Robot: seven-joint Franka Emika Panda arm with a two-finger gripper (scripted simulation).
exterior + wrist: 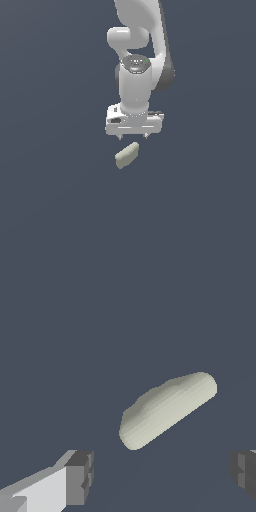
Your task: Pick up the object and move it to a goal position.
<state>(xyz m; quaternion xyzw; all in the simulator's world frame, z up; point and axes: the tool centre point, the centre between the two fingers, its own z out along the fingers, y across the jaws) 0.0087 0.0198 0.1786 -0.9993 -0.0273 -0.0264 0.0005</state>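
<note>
The object (127,155) is a small pale beige-olive oblong block with rounded edges, lying at a slant on the dark grey surface. The white arm hangs above it, and my gripper (132,136) points straight down, a short way above and behind the block, not touching it. In the wrist view the object (167,409) lies diagonally ahead of my gripper (162,476). The two dark fingertips (80,477) stand wide apart with nothing between them, so the gripper is open.
A plain dark grey surface (50,200) spreads all around the block. No other objects, containers or edges show in either view.
</note>
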